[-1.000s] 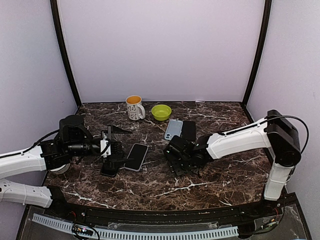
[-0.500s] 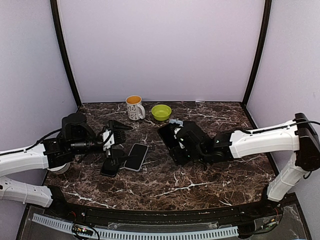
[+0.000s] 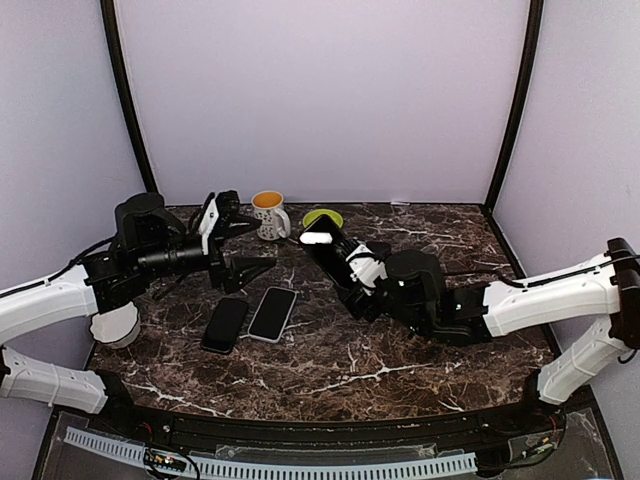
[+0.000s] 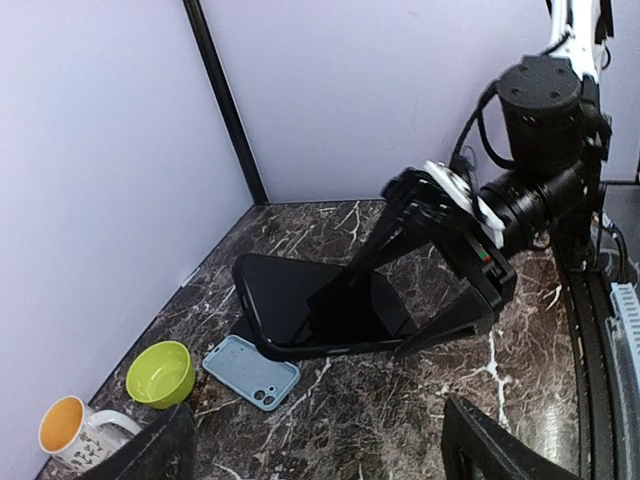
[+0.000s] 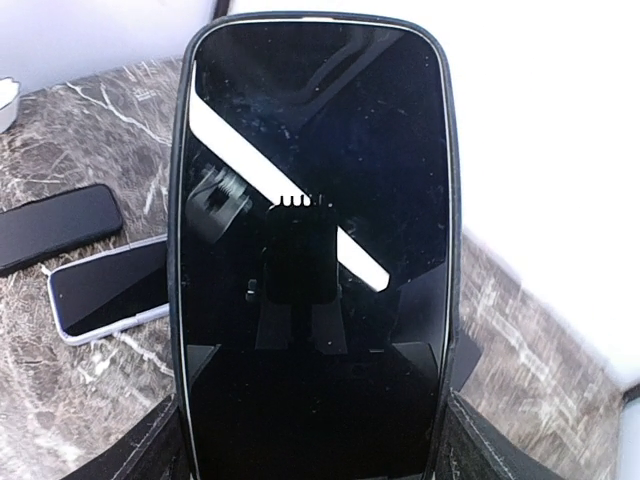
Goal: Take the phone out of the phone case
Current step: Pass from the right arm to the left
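A phone in a black phone case (image 5: 315, 200) fills the right wrist view, screen toward the camera. My right gripper (image 5: 315, 445) is shut on its lower end, one finger (image 5: 150, 450) on each long edge. From above, the cased phone (image 3: 325, 250) hangs tilted over the table's middle in the right gripper (image 3: 352, 278). The left wrist view shows the same phone (image 4: 300, 300) in the air, clamped by the right gripper's fingers (image 4: 450, 330). My left gripper (image 3: 240, 240) hovers open to its left with nothing between its fingers (image 4: 500, 450).
A bare black phone (image 3: 225, 325) and a silver-edged phone (image 3: 272, 313) lie side by side at front left. A light blue phone (image 4: 250, 370) lies under the raised phone. A mug (image 3: 268, 213) and a green bowl (image 3: 322, 217) stand at the back.
My right gripper has lifted the cased phone off the table and carried it up and to the left. The left gripper rose from the black phone on the table and turned toward it.
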`<state>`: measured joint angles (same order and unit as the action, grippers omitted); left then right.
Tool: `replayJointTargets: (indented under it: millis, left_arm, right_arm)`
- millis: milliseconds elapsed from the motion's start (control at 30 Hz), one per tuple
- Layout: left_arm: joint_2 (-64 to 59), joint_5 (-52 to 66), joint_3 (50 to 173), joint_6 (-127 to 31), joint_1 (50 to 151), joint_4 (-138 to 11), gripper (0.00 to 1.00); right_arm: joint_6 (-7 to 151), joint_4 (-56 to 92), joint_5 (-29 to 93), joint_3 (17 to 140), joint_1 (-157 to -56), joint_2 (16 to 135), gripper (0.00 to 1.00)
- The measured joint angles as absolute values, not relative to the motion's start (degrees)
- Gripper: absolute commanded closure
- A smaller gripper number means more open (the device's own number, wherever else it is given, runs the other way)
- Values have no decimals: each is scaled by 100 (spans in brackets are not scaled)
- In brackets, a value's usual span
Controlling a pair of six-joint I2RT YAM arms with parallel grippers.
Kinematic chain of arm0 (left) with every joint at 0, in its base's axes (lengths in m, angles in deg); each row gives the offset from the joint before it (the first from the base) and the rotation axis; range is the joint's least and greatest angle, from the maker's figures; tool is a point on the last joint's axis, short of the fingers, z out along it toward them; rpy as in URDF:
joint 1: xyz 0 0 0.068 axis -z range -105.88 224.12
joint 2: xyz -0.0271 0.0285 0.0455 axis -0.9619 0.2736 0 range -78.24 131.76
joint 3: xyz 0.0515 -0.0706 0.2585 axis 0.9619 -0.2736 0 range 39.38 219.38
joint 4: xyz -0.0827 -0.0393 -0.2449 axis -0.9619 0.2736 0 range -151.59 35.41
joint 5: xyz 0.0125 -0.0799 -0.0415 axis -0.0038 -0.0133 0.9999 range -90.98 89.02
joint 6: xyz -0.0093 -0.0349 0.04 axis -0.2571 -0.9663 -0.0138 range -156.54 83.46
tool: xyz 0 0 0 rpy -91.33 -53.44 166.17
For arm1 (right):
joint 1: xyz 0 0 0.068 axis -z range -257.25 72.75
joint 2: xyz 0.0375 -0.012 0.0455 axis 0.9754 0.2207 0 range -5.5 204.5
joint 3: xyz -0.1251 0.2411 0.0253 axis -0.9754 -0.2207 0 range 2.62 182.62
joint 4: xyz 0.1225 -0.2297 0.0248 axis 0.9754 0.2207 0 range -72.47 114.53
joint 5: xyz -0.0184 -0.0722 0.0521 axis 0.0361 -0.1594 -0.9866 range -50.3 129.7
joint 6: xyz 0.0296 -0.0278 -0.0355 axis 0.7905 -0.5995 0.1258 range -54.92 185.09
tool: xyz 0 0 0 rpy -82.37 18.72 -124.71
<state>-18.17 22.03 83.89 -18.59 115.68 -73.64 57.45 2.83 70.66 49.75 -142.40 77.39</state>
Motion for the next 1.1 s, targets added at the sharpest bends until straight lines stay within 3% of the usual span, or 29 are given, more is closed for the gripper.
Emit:
replayJointTargets:
  millis: [333,433,633,800,933,967,1067,1100]
  left_arm:
    - [-1336,3108,8929,-3277,11203,-7366,34]
    - [-1237,3352,8986,-3592,11162,-7364,49]
    - [-1080,3768,9054,-3931,11136,-7369,67]
    - [-1060,3908,9058,-4055,11133,-7369,91]
    - [-1012,3862,9067,-4289,11103,-7355,100]
    - [-1006,3862,9071,-4291,11103,-7355,100]
    - [-1001,3875,9076,-4274,11103,-7362,100]
    - [-1001,3890,9078,-4254,11103,-7366,100]
  right_arm:
    - [3504,-1732,7103,4588,-14681,7737,58]
    - [3041,-2060,7107,4593,-14777,7752,58]
    - [2333,-2401,7251,4706,-14876,8032,59]
    - [1893,-2661,7431,4783,-14963,8329,59]
    - [1550,-2871,7647,4798,-15007,8432,57]
    - [1524,-2902,7682,4800,-15018,8445,52]
    - [1469,-2952,7776,4800,-15055,8463,4]
    - [1461,-2950,7822,4803,-15075,8463,2]
